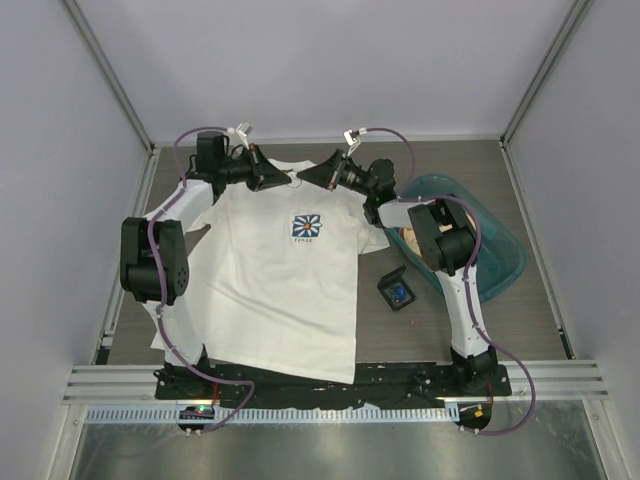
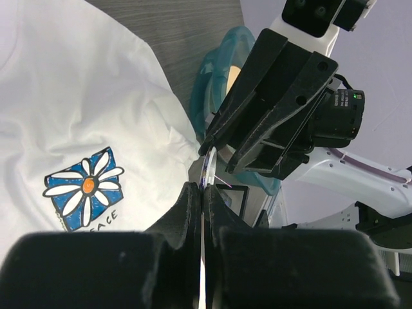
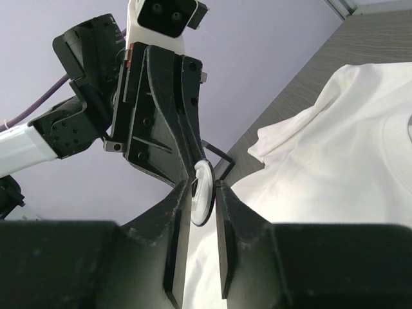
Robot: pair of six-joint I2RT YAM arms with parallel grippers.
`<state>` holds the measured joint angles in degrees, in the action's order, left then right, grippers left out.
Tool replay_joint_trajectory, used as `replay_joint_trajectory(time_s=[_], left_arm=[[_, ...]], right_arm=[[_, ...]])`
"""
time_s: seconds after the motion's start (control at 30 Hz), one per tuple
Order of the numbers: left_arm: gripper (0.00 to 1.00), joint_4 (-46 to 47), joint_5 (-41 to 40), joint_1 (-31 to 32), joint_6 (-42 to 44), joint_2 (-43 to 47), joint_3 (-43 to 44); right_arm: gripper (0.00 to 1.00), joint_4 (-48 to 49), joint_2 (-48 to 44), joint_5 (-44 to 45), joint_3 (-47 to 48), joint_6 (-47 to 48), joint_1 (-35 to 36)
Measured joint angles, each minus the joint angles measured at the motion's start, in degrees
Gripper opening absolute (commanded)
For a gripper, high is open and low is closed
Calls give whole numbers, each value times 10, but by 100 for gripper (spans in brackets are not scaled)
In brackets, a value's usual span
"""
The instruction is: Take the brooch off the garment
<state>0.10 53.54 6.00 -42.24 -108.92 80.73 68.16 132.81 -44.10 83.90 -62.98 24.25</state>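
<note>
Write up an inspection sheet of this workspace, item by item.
Surface: grey wood-look table, largely covered by the garment.
Job's things: white T-shirt lying flat, flower print facing up. The brooch is a small round disc up at the collar, between the two grippers. Whether it is free of the cloth cannot be told.
Clutter: small black box with something blue inside, right of the shirt; teal bin further right.
Grippers: left gripper has its jaws shut on the brooch's edge. Right gripper has its jaws apart on either side of it.
Cables: purple cables loop along both arms.
Surroundings: pale enclosure walls; metal rail at the near edge.
</note>
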Motion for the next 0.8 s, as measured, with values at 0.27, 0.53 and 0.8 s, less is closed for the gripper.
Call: replay_joint_trajectory(time_s=[0.27,0.53,0.8], left_arm=[[0,-43,-6,0,33,0,17],[0,-57,-7,1,42,0,17],[0,-80,-9,7,64,0,29]], right_arm=[[38,24,4,-11,0,-21,0],[36,30,16,-30,10,-27,1],[34,28,19,-39,16,-21,3]])
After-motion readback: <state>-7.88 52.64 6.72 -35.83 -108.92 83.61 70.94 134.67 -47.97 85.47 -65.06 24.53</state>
